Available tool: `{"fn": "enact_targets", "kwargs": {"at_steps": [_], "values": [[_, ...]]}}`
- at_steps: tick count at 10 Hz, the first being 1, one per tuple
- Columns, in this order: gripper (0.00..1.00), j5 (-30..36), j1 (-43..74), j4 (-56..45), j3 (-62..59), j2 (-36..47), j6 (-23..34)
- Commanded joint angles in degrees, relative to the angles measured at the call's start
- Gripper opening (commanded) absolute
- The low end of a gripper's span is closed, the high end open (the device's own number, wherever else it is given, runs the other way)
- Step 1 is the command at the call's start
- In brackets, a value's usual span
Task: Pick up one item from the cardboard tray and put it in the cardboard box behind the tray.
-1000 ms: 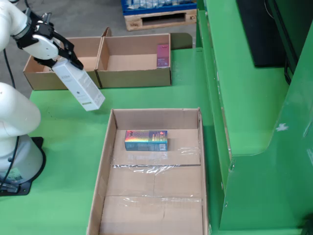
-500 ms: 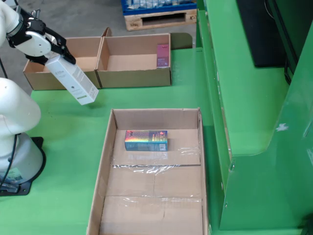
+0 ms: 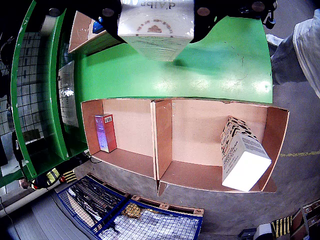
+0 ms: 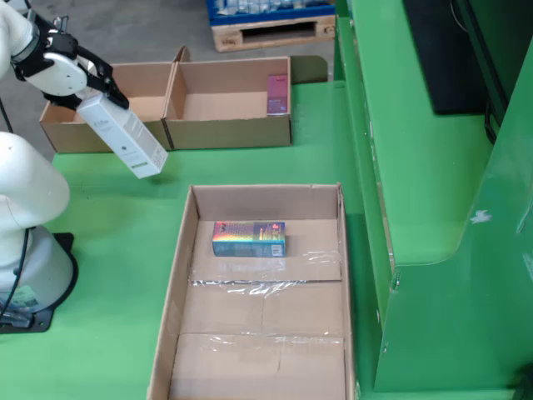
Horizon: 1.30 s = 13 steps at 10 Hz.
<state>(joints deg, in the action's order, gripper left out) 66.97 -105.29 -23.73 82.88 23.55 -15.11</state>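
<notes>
In the view that rides on the gripper, my gripper (image 3: 156,20) is shut on a white carton (image 3: 156,37), its black fingers clamped on both sides. The still view from the side shows the gripper (image 4: 83,93) at the far left, with the white carton (image 4: 125,137) hanging tilted above the green table, over the front wall of the left cardboard box (image 4: 58,133). The long cardboard tray (image 4: 179,275) holds a colourful box (image 4: 248,237) near its far end. A corner of that tray (image 3: 80,32) shows at the top left of the gripper view.
Two open boxes stand side by side behind the tray. One (image 4: 229,133) holds an upright pink box (image 4: 277,93), also seen as the pink box (image 3: 105,132). The other (image 3: 277,130) holds a leaning white patterned carton (image 3: 242,152). A green frame (image 4: 433,208) rises at the right. The arm's white base (image 4: 29,242) stands at the left.
</notes>
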Motion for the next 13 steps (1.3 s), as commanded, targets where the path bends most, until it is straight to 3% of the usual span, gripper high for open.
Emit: {"fn": "enact_targets", "kwargs": {"at_steps": [1,7,8,9,10,11,13], "values": [[0.00,-0.77,-0.39,0.72,-1.51,0.70,0.31],[0.00,-0.77,-0.39,0.72,-1.51,0.70,0.31],[0.00,-2.31,-1.52,-6.80,-13.21,-4.29,0.83],[0.00,-2.31,-1.52,-6.80,-13.21,-4.29,0.83],[0.00,-6.65,-6.79,-24.57,-38.91,-15.22,-2.79],[0.00,-6.65,-6.79,-24.57,-38.91,-15.22,-2.79],[0.00,-8.58,-8.21,-48.12,-82.88,-35.73,-2.94]]}}
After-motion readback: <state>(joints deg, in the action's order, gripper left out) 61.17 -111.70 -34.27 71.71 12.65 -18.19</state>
